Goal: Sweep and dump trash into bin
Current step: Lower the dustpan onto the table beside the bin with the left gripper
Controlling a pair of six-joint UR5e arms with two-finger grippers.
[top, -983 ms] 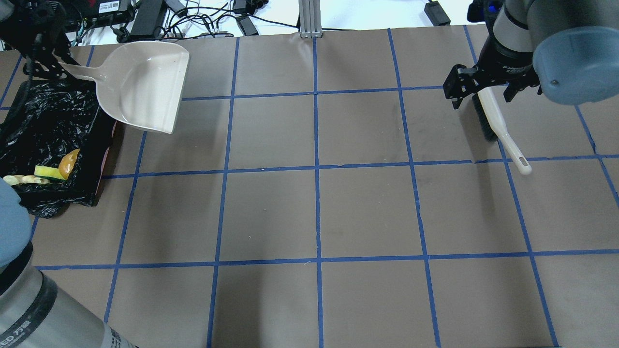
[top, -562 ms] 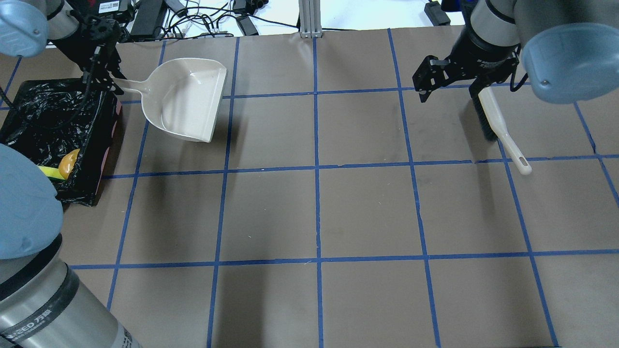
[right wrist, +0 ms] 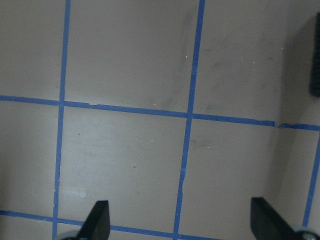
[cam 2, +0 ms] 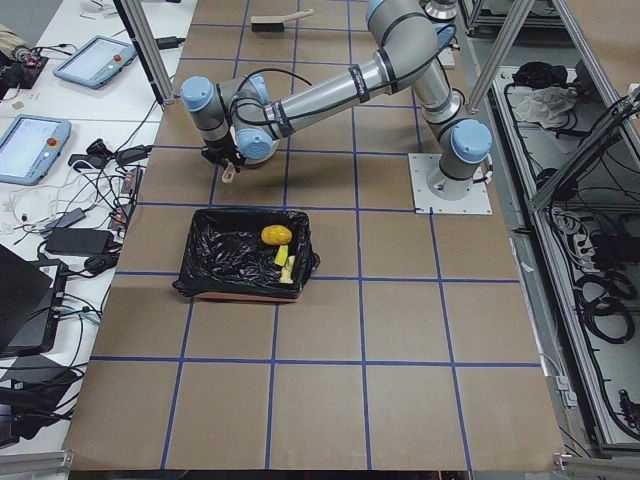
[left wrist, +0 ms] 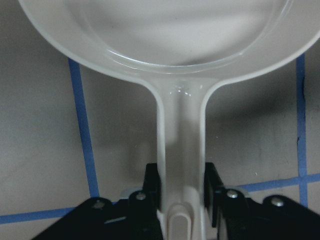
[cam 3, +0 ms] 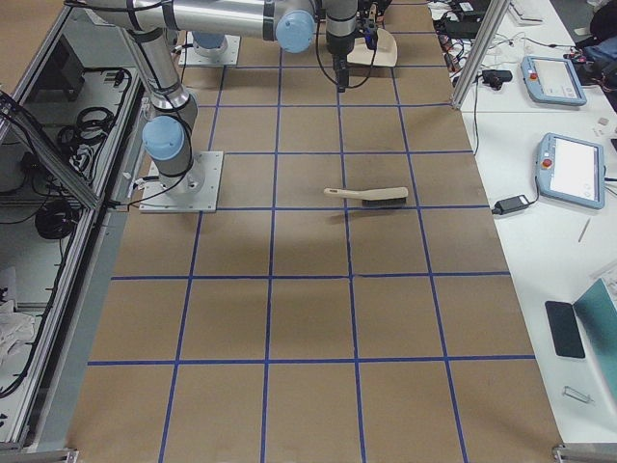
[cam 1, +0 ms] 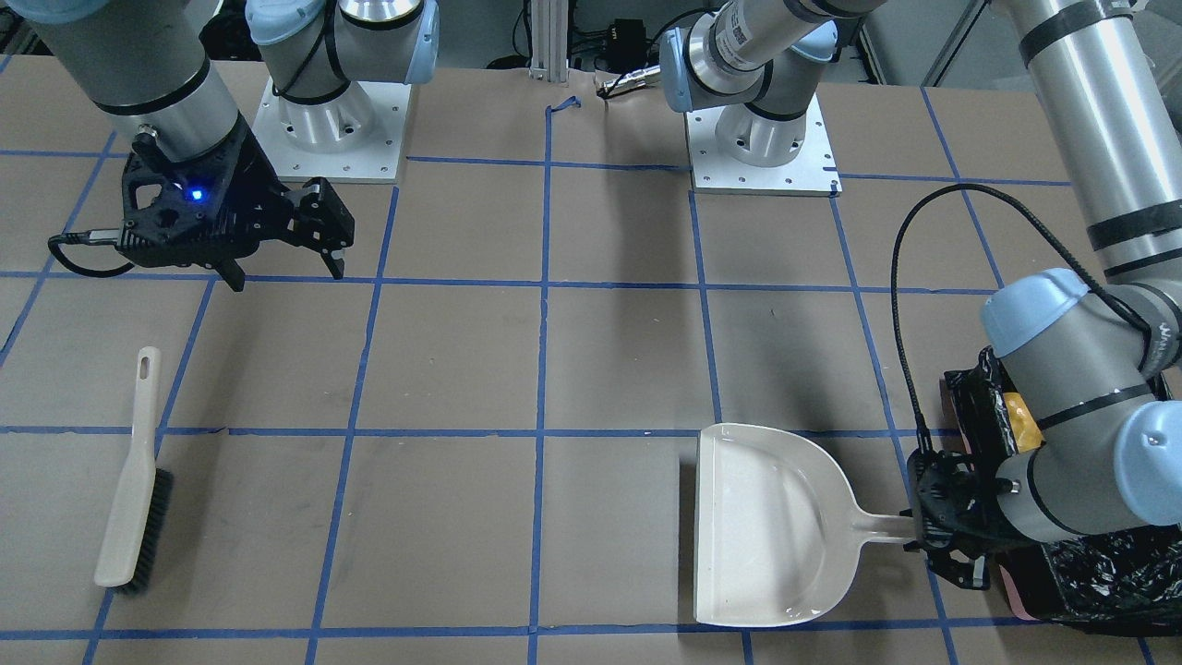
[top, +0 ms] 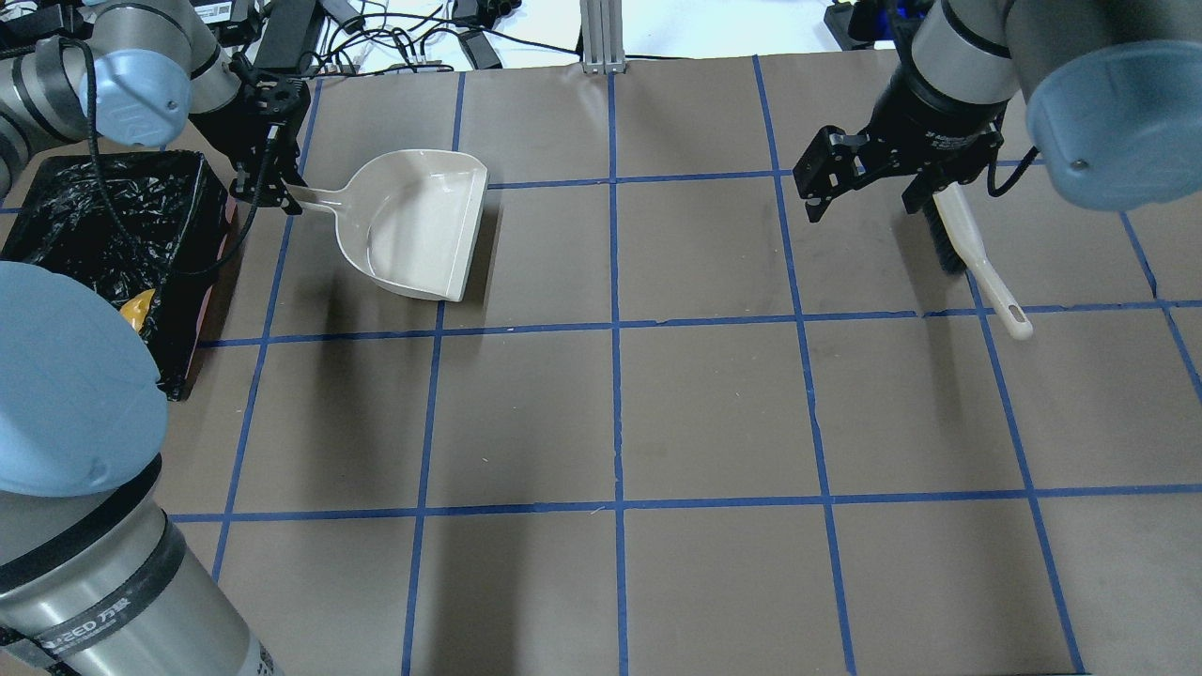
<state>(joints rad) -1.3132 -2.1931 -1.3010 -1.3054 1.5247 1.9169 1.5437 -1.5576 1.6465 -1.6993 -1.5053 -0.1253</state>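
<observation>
The trash lies inside the black-lined bin (cam 2: 225, 255): the potato lump (cam 2: 277, 234), the sponge wedge (cam 2: 280, 257) and the shrimp (cam 2: 288, 272). In the overhead view only the potato (top: 139, 310) shows in the bin (top: 94, 216). My left gripper (top: 272, 188) is shut on the handle of the empty beige dustpan (top: 423, 230), right of the bin; the wrist view shows its fingers (left wrist: 152, 192) clamping the handle. My right gripper (top: 864, 192) is open and empty, just left of the brush (top: 967, 249) lying on the table.
The brush (cam 1: 134, 480) lies flat, its handle toward the robot. The dustpan (cam 1: 766, 517) is level and low, at or just above the brown blue-taped table (top: 714, 413). Cables and power bricks (top: 404, 38) lie beyond the far edge.
My left gripper has carried the dustpan to the right, away from the bin, and down toward the table. My right gripper has moved left, off the brush, which stays put.
</observation>
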